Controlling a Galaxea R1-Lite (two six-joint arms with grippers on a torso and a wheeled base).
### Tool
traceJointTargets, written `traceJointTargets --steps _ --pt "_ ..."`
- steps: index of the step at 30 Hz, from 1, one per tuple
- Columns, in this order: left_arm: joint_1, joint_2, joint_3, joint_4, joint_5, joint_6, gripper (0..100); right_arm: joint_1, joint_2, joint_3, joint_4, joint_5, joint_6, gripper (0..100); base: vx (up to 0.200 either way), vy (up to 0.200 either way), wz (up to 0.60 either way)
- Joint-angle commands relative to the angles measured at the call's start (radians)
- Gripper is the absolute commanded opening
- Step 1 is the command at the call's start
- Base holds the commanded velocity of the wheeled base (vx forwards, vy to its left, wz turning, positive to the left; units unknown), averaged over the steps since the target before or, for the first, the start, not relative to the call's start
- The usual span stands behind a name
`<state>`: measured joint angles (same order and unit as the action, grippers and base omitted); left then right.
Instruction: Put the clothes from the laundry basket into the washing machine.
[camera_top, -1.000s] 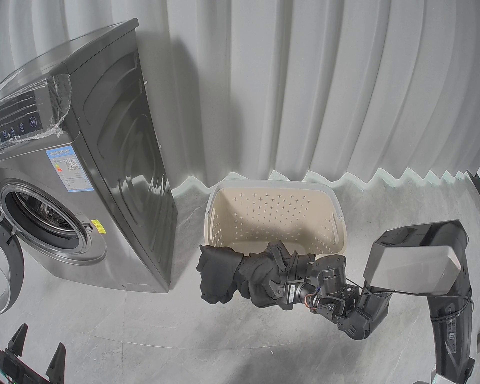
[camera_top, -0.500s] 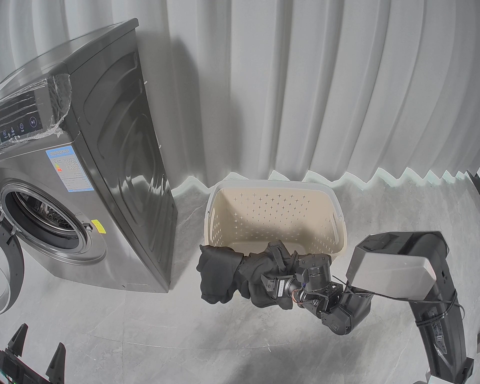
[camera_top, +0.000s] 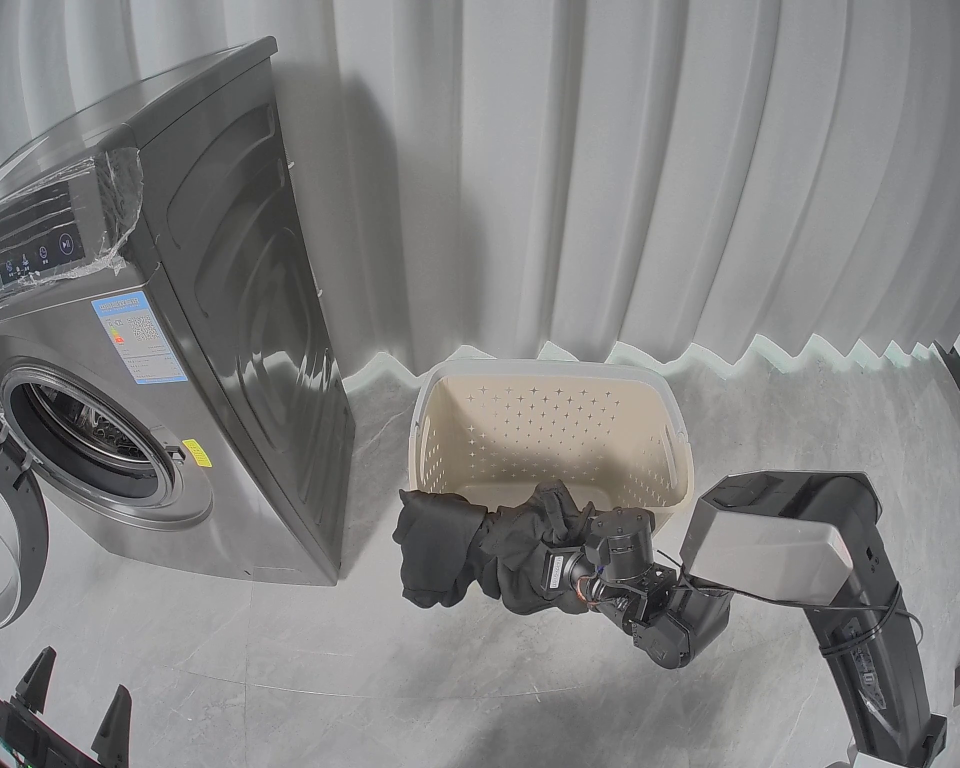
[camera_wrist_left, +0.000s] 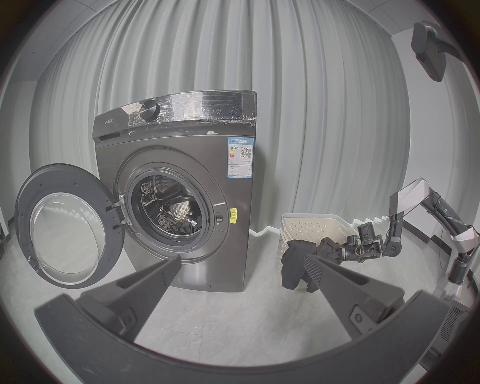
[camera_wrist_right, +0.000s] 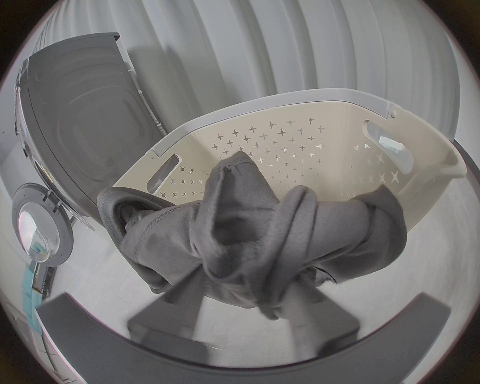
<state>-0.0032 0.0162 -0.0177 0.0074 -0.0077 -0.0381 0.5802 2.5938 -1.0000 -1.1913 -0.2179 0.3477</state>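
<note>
Right gripper (camera_top: 540, 573) has pushed leftward into the dark garment (camera_top: 440, 550) wrapping it.

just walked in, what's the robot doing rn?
Laundry run. The right gripper is pushed into a bunched dark garment that hangs over the near rim of the laundry basket on the floor; the cloth hides whether it has a grip. The washing machine stands to the robot's left of the basket, its door swung open. The left gripper is open and holds nothing, low down, facing the drum opening. The garment is not yet in the machine.
</note>
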Motion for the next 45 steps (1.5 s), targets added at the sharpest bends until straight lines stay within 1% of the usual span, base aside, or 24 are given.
traceJointTargets --steps 1,8,11,12,14,16,19,27,30,31,32,34,41,43,45 --pt "0.000 -0.016 0.016 0.000 0.000 0.000 100 0.001 -0.001 0.000 -0.016 0.000 -0.001 0 0.000 0.000 0.00" --pt "0.000 -0.016 0.016 0.000 0.000 -0.002 100 0.012 -0.015 0.015 -0.030 0.000 0.001 0 0.000 0.000 0.00" --pt "0.002 -0.016 0.016 0.000 0.000 -0.003 100 0.020 -0.046 0.052 -0.060 -0.020 -0.006 0 0.000 0.000 0.00" --pt "0.000 -0.016 0.016 0.000 0.000 -0.003 100 0.021 -0.073 0.084 -0.073 -0.024 -0.007 0 0.000 0.000 0.00" --pt "0.002 -0.016 0.016 0.000 0.000 -0.003 100 0.024 -0.090 0.109 -0.083 -0.024 -0.009 0 0.000 0.000 0.00" --pt "0.000 -0.016 0.016 0.000 0.002 -0.003 100 0.038 -0.144 0.167 -0.123 -0.026 -0.013 0 0.000 0.000 0.00" --pt "0.000 -0.016 0.016 0.000 0.002 -0.003 100 0.047 -0.198 0.222 -0.165 -0.026 -0.024 0 0.000 0.000 0.00" --pt "0.000 -0.016 0.016 0.000 0.002 -0.003 100 0.067 -0.360 0.353 -0.237 -0.026 -0.032 0 0.000 0.000 0.00" --pt "0.000 -0.016 0.016 0.000 0.002 -0.003 100 0.069 -0.413 0.380 -0.251 -0.026 -0.045 0 0.000 0.000 0.00" --pt "0.000 -0.016 0.016 0.000 0.002 -0.003 100 0.070 -0.460 0.405 -0.268 -0.024 -0.062 0 0.000 0.000 0.00" --pt "0.000 -0.016 0.016 0.000 0.002 -0.003 100 0.076 -0.486 0.417 -0.275 -0.021 -0.068 0 0.000 0.000 0.00" --pt "0.000 -0.016 0.016 0.000 0.002 -0.003 100 0.092 -0.538 0.440 -0.286 -0.014 -0.070 0 0.000 0.000 0.00" --pt "0.000 -0.016 0.016 0.000 0.000 -0.003 100 0.135 -0.695 0.494 -0.268 -0.014 -0.078 0 0.000 0.000 0.00" --pt "0.000 -0.016 0.016 0.000 0.000 -0.003 100 0.136 -0.722 0.505 -0.266 -0.014 -0.101 0 0.000 0.000 0.00" --pt "0.000 -0.016 0.015 0.000 0.000 -0.003 100 0.124 -0.747 0.514 -0.269 -0.014 -0.139 0 0.000 0.000 0.00"
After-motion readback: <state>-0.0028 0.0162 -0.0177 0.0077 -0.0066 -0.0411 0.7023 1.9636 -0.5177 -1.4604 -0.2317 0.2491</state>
